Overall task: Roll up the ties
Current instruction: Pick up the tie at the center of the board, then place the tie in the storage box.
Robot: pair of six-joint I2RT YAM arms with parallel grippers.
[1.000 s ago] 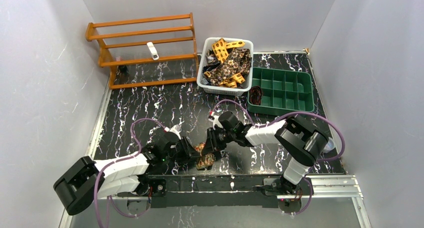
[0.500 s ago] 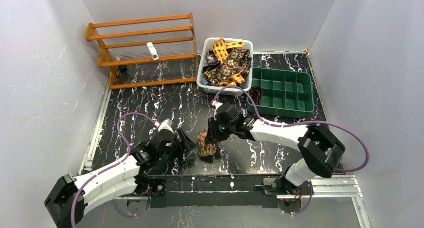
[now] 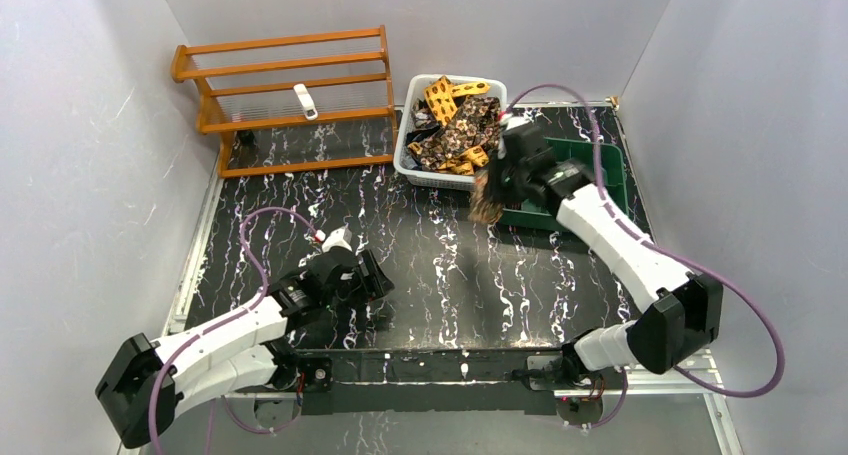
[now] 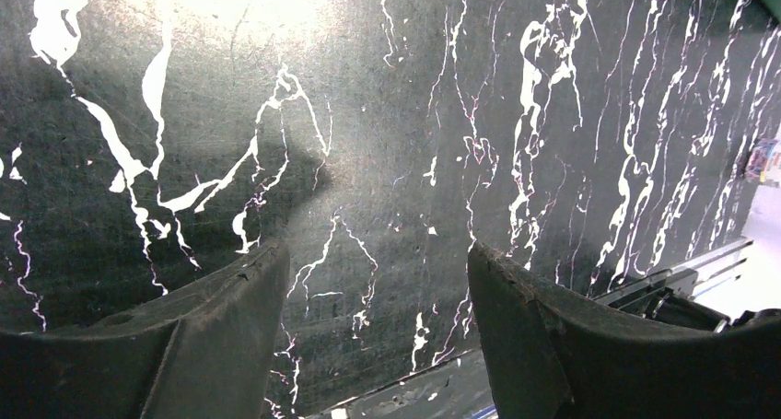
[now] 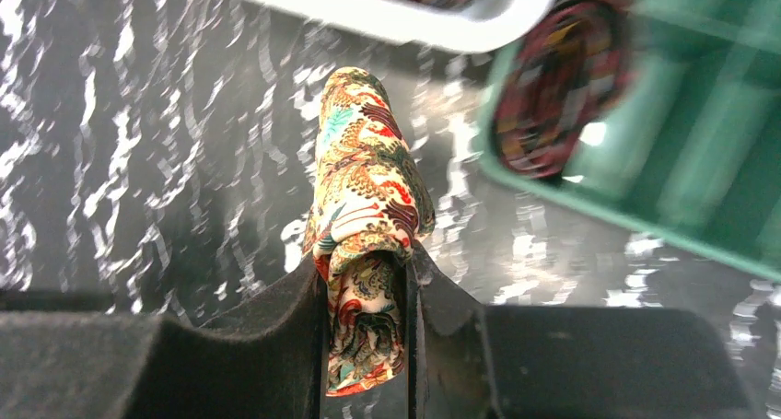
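Cream, red and teal print is showing on the rolled tie (image 5: 368,207), which we are clenching upright in our right hand (image 5: 364,281) above the bench (image 3: 440,265), near its middle, a little right and back, beside the green tray (image 5: 700,143). A dark red coil (image 5: 562,97) is sitting in one end compartment of the tray. Loose ties (image 3: 455,125) are lying heaped in the white basket (image 3: 405,147). Our left hand (image 4: 378,281) is hovering released by the near edge.

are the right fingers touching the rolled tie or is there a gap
Touching. The right wrist view shows the rolled tie pinched by the right gripper, its fingers pressed against the fabric on both sides with no gap.
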